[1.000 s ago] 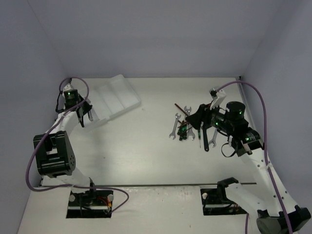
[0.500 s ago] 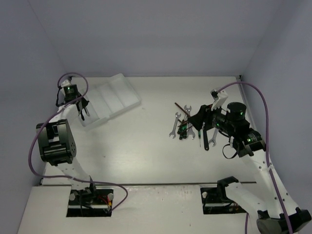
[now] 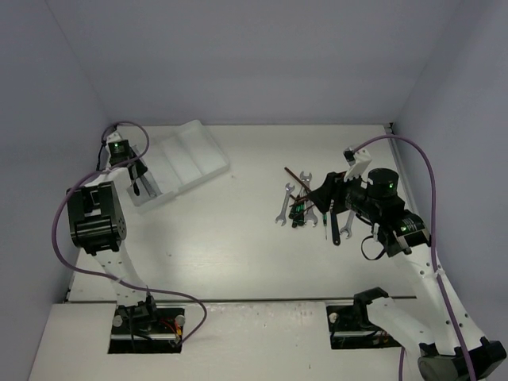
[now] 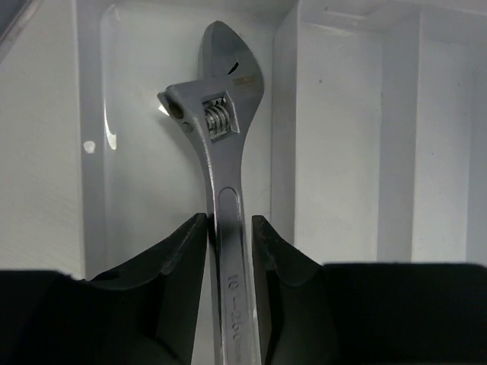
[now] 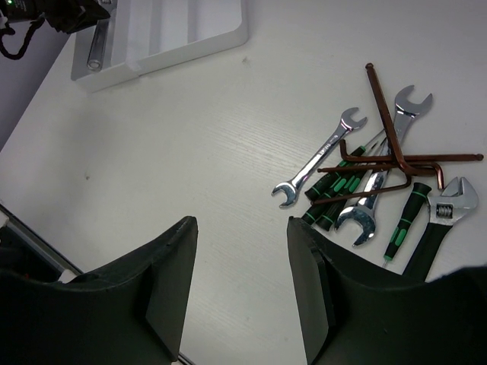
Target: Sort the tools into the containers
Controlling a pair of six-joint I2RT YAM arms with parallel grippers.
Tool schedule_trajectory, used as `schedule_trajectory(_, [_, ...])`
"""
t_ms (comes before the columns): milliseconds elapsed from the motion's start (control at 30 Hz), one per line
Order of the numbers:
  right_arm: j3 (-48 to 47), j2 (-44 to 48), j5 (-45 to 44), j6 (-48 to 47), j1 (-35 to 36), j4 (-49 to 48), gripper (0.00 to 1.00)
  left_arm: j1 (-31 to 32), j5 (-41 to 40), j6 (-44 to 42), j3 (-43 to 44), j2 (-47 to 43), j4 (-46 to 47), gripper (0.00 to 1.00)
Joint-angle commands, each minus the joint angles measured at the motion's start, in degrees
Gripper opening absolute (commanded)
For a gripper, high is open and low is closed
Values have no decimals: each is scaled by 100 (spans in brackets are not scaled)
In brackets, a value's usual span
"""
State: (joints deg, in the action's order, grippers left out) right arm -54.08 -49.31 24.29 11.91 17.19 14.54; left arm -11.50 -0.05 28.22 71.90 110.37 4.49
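My left gripper (image 4: pixel 228 228) is opening around the handle of a silver adjustable wrench (image 4: pixel 224 152). The wrench lies in the leftmost compartment of the white tray (image 4: pixel 335 114). In the top view this gripper (image 3: pixel 136 186) is at the tray's (image 3: pixel 186 155) near left corner. My right gripper (image 5: pixel 240 228) is open and empty above the tool pile (image 5: pixel 373 175). The pile holds silver open-end wrenches (image 5: pixel 319 156), brown hex keys (image 5: pixel 388 122), black-and-green screwdrivers (image 5: pixel 335 190) and a black-handled adjustable wrench (image 5: pixel 441 220).
The tray lies at the far left, slanted, close to the left wall. The tool pile (image 3: pixel 305 206) lies right of centre, under my right gripper (image 3: pixel 316 193). Grey walls enclose the table on three sides.
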Motion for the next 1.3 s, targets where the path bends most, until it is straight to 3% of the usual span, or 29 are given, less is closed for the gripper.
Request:
schedule_trajectory(0, [49,62,-91,31,-40,-224,48,-141,-10,-159,223,-405,488,26])
schedule_trajectory(233, [140,96,-65,77,-42,-222,48,-259,218,-264,302,-421,466,28])
schedule_trajectory(367, [115,135,-247,149,-40,-173,48,-280,392,-146,305,-732,383,42])
schedule_trajectory(500, [153,-60,-1663,311,-41,91,50,-167,413,-88,546,-1435,-379,54])
schedule_trajectory(600, [180,-564,-2872,622,-80,482,48,82,411,-241,826,-1945,-1743,60])
schedule_trajectory(767, [161,-1648,-3110,1258,-485,594,43,922,336,-448,820,-3078,-3175,73])
schedule_trajectory(833, [89,-2060,-3175,1387,-561,587,42,1496,350,-409,565,-3557,-3466,74])
schedule_trajectory(900, [-16,-2496,-3260,1365,-586,571,42,1995,288,-378,194,-3924,-3644,84])
schedule_trajectory(1067, [-221,-3513,-3262,1308,-760,391,48,3378,60,-99,-510,-4908,-4095,85])
schedule_trajectory(1267, [-46,-4193,-3352,1221,-863,67,48,3711,93,67,-1044,-5690,-4405,85])
